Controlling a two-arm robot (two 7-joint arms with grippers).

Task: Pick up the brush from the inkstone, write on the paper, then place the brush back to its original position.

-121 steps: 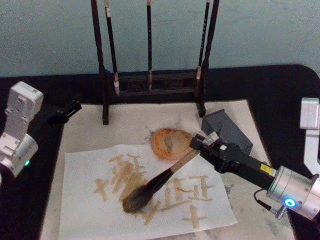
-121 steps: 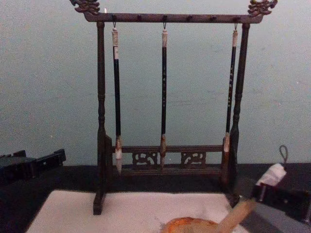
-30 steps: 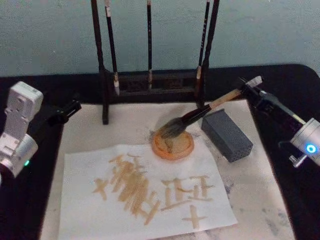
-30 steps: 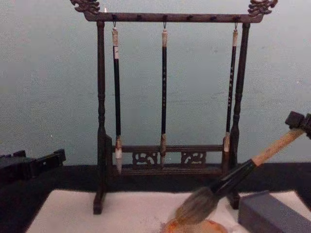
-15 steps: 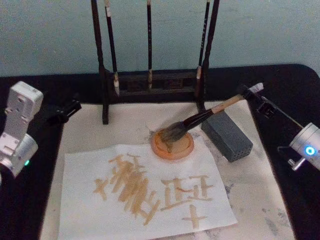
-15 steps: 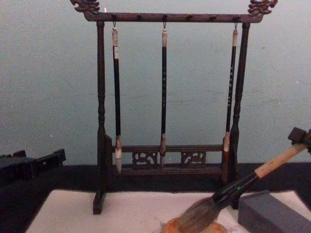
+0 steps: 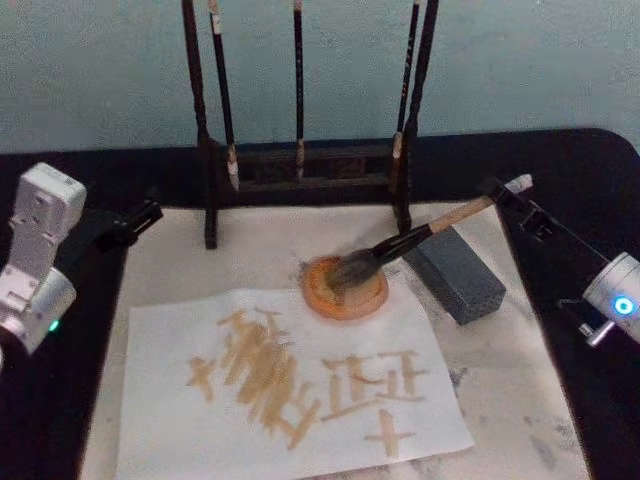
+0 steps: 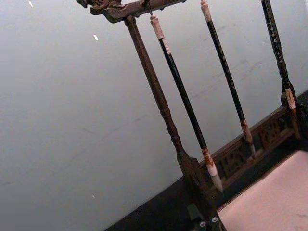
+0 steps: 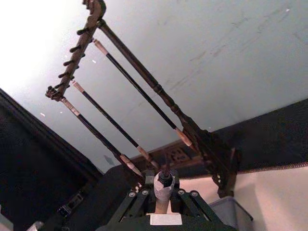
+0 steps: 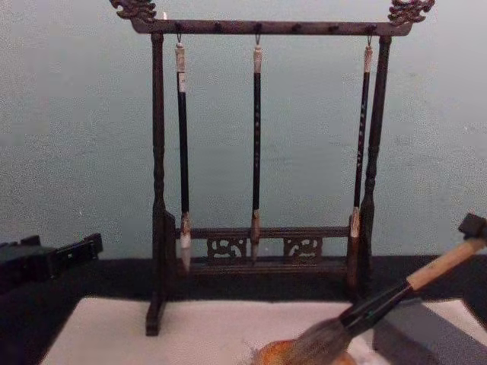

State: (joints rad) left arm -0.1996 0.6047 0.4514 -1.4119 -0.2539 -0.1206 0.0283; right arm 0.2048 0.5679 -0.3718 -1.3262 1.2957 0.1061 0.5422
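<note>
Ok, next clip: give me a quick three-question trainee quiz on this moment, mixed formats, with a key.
1. True or false: the bristles of the brush rest on the blank part of the paper.
2. Multiple choice: which gripper holds the brush handle? A) left gripper B) right gripper C) neither
3. Fill in: the brush's black ferrule lies across the top edge of the grey ____.

Key
1. False: the bristles sit in the round orange inkstone; the paper already carries tan strokes.
2. B: it grips the handle near its white end, while the left gripper sits parked left of the brush rack.
3. block
</note>
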